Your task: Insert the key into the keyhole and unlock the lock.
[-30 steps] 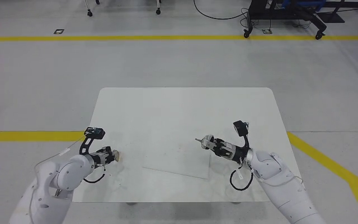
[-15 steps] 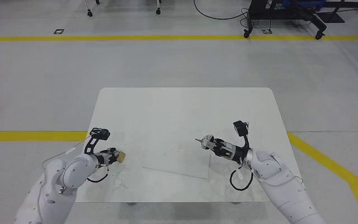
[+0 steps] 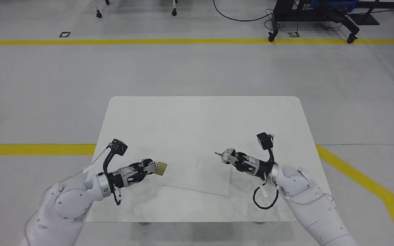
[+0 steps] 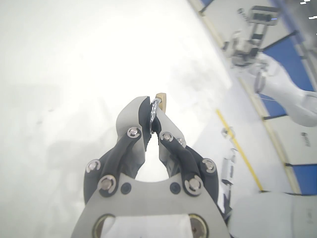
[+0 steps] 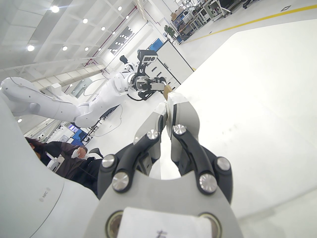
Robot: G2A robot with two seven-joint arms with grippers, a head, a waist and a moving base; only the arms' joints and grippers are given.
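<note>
Here, padlock (image 3: 161, 168) and key (image 3: 218, 154) hang apart above the counter (image 3: 203, 117).
The left end effector (image 4: 154, 105) pinches the steel shackle (image 4: 152, 115) of the small brass padlock over the near left of the counter, body pointing right. The right end effector (image 3: 226, 156), over the near right, is pressed together on the thin key, its tip pointing left toward the padlock, well apart from it. Both look light, hard and slippery; gripped by the shackle, the padlock may swivel, so the key wants a firm pinch on its flat head and a gentle push.
</note>
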